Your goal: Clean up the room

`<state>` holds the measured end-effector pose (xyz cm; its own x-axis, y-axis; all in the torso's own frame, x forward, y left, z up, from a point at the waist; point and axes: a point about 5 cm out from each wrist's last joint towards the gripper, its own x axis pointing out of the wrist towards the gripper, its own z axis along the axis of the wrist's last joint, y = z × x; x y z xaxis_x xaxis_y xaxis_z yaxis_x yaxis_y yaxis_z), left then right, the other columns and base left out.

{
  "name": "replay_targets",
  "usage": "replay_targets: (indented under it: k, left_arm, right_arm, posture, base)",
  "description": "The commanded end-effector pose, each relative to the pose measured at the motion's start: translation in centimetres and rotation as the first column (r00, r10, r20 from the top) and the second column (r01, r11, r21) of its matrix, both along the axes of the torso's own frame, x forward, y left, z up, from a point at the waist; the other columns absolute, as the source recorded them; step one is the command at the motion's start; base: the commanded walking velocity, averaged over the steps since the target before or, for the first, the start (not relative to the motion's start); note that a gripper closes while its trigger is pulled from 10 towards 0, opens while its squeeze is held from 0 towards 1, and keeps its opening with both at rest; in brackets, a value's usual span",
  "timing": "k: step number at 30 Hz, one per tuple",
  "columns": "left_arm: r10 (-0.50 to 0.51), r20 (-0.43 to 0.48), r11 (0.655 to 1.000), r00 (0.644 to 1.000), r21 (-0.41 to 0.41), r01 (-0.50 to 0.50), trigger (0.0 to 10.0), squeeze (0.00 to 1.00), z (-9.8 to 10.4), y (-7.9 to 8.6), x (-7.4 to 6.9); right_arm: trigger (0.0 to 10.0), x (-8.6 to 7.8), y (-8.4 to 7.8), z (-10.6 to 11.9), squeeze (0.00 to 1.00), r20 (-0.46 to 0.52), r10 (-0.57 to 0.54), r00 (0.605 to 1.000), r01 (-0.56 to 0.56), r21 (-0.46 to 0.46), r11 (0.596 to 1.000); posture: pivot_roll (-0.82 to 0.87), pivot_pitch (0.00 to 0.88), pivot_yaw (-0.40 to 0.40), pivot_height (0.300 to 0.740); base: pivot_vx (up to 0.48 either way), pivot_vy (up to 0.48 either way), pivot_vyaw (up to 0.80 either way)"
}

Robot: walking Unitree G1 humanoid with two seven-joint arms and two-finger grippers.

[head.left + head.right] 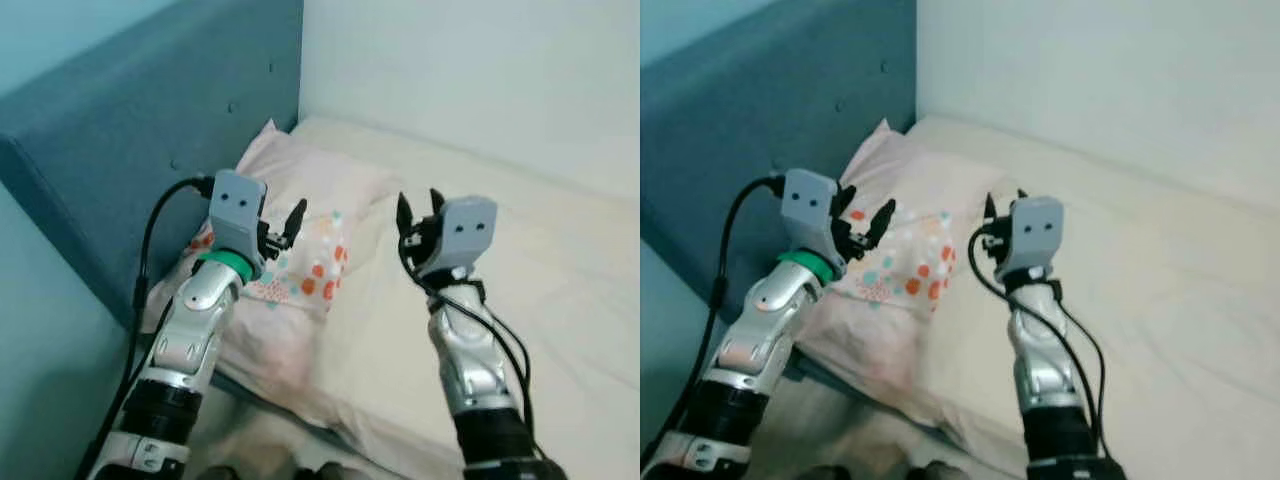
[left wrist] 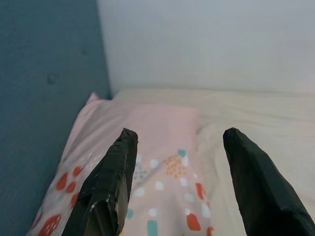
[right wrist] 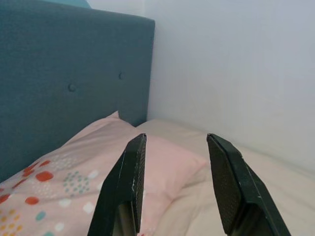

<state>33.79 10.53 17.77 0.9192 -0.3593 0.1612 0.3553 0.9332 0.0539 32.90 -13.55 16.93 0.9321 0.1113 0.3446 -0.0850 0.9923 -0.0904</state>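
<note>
A pale pink pillow (image 1: 320,180) lies at the head of the bed against the blue headboard (image 1: 150,130). On it is a printed patch (image 1: 315,265) dotted with red, teal and white spots. My left gripper (image 1: 285,228) is raised above the dotted patch, open and holding nothing. My right gripper (image 1: 418,215) hangs over the cream sheet (image 1: 520,270) just right of the pillow, also open and empty. The left wrist view looks between the fingers (image 2: 106,191) at the dotted patch (image 2: 167,196). The right wrist view has the pillow (image 3: 74,182) beyond its fingers (image 3: 125,191).
The bed fills the corner between the tufted blue headboard and a white wall (image 1: 470,70). The sheet is wrinkled and stretches to the right. A black cable (image 1: 145,270) loops beside my left arm. The mattress's near edge (image 1: 330,415) runs below the pillow.
</note>
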Motion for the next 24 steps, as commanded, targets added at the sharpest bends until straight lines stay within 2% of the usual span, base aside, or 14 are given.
replay_targets:
  k: [1,5,15,24]
  left_arm:
    - [-0.011,-0.029,1.0,1.0,0.001,0.011,10.0,0.0,-0.5,-0.38,0.03]
    - [-0.009,-0.046,1.0,0.999,-0.008,0.009,10.0,0.0,-0.67,-0.36,0.1]
    - [0.0,-0.056,1.0,0.998,-0.019,-0.001,10.0,0.0,-0.67,-0.1,0.27]
    - [0.0,-0.039,1.0,0.999,-0.007,0.0,10.0,0.0,-0.52,-0.14,0.17]
  right_arm:
    - [10.0,-0.12,-0.77,-0.46,0.0,-0.014,-0.021,1.0,0.021,-0.005,1.0]
    - [10.0,-0.12,-0.82,-0.5,0.0,-0.014,-0.021,1.0,0.021,-0.003,1.0]
    - [10.0,-0.15,-0.8,-0.56,0.0,-0.016,-0.022,1.0,0.022,-0.001,1.0]
    - [10.0,-0.17,-0.84,-0.61,0.0,-0.017,-0.025,1.0,0.025,-0.001,1.0]
  posture:
    - [-0.05,0.045,0.022,0.709]
    - [-0.05,0.044,0.023,0.709]
    - [-0.05,0.044,0.025,0.709]
    - [-0.05,0.048,0.027,0.709]
  base:
    - [0.0,0.0,0.0]
    - [0.0,0.0,0.0]
    - [0.0,0.48,0.0]
    - [0.0,0.0,0.0]
